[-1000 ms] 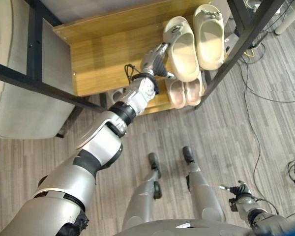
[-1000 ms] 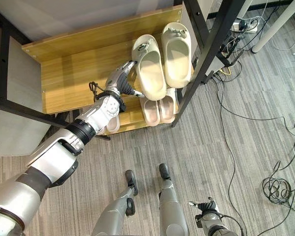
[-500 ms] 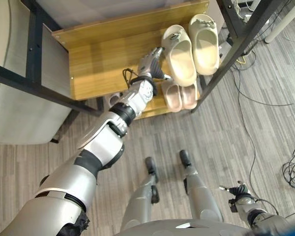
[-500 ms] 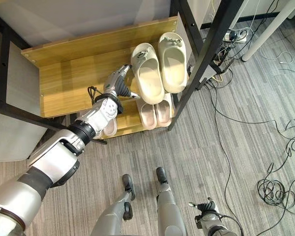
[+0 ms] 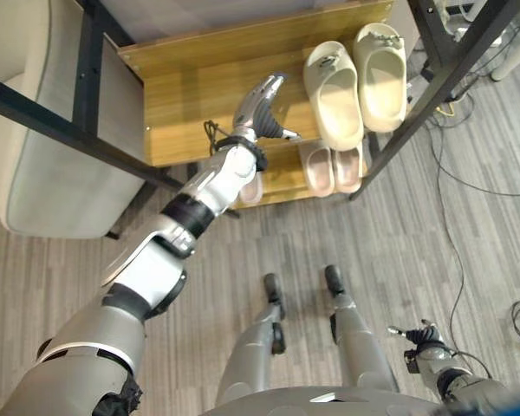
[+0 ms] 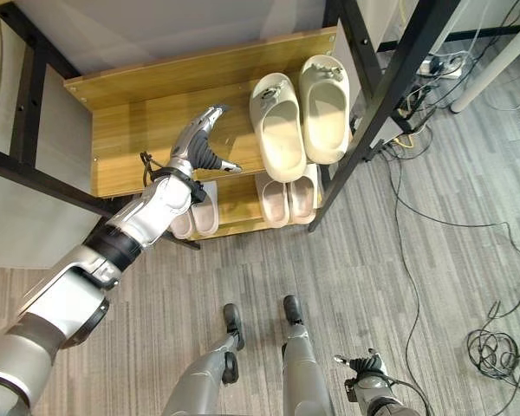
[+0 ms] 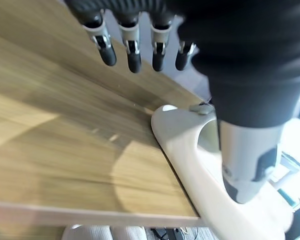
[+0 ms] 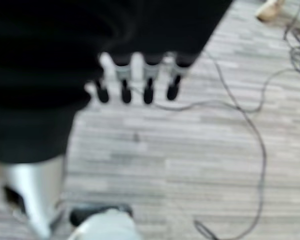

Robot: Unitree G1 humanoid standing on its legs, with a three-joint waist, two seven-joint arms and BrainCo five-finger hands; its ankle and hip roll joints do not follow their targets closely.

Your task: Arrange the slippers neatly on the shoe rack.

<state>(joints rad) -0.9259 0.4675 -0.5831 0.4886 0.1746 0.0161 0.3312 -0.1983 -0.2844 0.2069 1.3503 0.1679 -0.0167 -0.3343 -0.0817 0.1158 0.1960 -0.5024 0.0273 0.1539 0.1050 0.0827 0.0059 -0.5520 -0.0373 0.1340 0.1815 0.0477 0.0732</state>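
A pair of cream slippers (image 5: 334, 95) lies side by side at the right end of the wooden shoe rack's top shelf (image 5: 199, 95), toes toward the wall. My left hand (image 5: 258, 108) hovers open over that shelf just left of the pair, fingers straight and apart from the near slipper (image 7: 190, 145). The left wrist view shows the straight fingers (image 7: 132, 50) above bare wood and the thumb (image 7: 247, 165) over the slipper's edge. On the lower shelf sit a pink pair (image 6: 288, 199) and a pale pair (image 6: 195, 217). My right hand (image 5: 423, 338) hangs open low over the floor.
A black metal frame post (image 5: 433, 87) slants down right beside the rack's right end. A grey upholstered seat (image 5: 35, 130) stands to the left behind another black bar. Loose cables (image 6: 503, 347) trail over the grey plank floor on the right.
My left hand has drawn back to the left from the near cream slipper, which it was touching. The view has also shifted a little.
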